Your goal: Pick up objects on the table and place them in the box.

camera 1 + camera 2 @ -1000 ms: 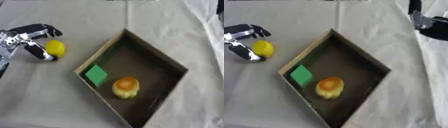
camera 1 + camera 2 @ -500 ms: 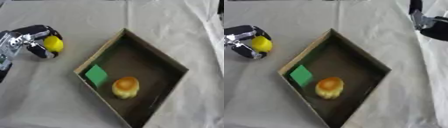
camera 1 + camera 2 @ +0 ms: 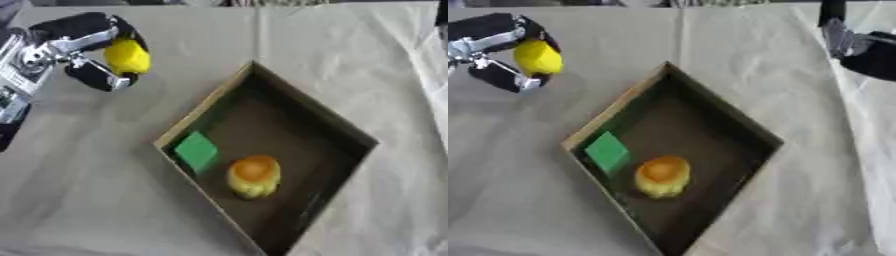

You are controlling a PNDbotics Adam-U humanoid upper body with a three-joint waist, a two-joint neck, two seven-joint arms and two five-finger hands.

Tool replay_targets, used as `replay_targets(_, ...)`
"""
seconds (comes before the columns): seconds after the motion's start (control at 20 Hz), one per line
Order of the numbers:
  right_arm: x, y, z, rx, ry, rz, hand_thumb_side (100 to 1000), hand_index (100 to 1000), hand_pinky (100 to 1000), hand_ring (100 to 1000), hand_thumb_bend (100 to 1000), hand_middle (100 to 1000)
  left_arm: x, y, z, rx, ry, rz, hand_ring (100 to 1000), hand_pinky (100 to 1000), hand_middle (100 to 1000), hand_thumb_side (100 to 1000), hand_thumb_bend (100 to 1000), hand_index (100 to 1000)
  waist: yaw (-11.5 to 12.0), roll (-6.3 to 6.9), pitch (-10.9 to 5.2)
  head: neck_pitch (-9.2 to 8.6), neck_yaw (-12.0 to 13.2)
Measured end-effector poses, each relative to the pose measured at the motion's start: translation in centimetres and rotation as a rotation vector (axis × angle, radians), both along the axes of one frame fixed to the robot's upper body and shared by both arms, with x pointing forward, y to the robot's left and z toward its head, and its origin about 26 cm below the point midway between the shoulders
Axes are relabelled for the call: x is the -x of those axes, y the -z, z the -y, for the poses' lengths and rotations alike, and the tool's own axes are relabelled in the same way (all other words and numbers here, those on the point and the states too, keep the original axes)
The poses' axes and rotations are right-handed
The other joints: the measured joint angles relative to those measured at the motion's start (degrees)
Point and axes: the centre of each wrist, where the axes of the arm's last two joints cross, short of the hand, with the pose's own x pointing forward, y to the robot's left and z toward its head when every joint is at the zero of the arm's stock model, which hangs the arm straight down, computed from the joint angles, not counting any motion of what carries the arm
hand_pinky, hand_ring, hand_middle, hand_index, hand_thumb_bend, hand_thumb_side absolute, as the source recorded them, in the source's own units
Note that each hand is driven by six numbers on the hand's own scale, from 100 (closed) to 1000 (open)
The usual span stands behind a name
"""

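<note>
Left eye view: the left hand (image 3: 66, 47) at upper left has its fingers (image 3: 98, 79) curled round a yellow object (image 3: 128, 56), held above the cloth-covered tabletop (image 3: 79, 190) and to the left of the box (image 3: 203, 110). The box is an open brown tray set diamond-wise; inside lie a green block (image 3: 197, 150) against the left wall and an orange-topped yellow item (image 3: 254, 176) just beside it. Nothing stands between the held object and the box's near corner. Right eye view: the same layout, plus the right hand (image 3: 859, 47) at the upper right edge, well apart from the box; its fingers are open.
</note>
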Motion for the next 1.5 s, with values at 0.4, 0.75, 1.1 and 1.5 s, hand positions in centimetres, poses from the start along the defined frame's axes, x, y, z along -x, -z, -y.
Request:
replay_targets(0.4,0.0,0.0,0.0,-0.012,0.010,0.000,225,801,882,819,100,785,7.1,-2.0,8.8,-0.037,0.399,0.087,603,594,586,100,203,732,1.05,0.34,-1.79,0.49,-0.07)
replay_targets(0.75,0.0,0.1,0.0,-0.016,0.011,-0.007,241,800,883,818,100,784,10.4,-1.9,11.4,-0.061,0.509,0.042,605,596,588,100,169,737,1.56,0.47,-2.18,0.99,-0.76)
replay_targets(1.1,0.0,0.4,-0.1,-0.017,0.012,-0.023,259,800,884,818,100,784,9.3,1.3,13.5,-0.082,0.520,-0.077,654,648,639,100,243,797,1.57,0.03,-2.17,1.43,-1.05)
replay_targets(1.5,0.0,0.8,0.0,-0.022,0.015,-0.040,281,799,886,818,100,783,6.8,4.7,14.4,-0.152,0.472,-0.132,898,898,848,202,518,928,1.38,-0.09,-1.98,1.45,-1.08)
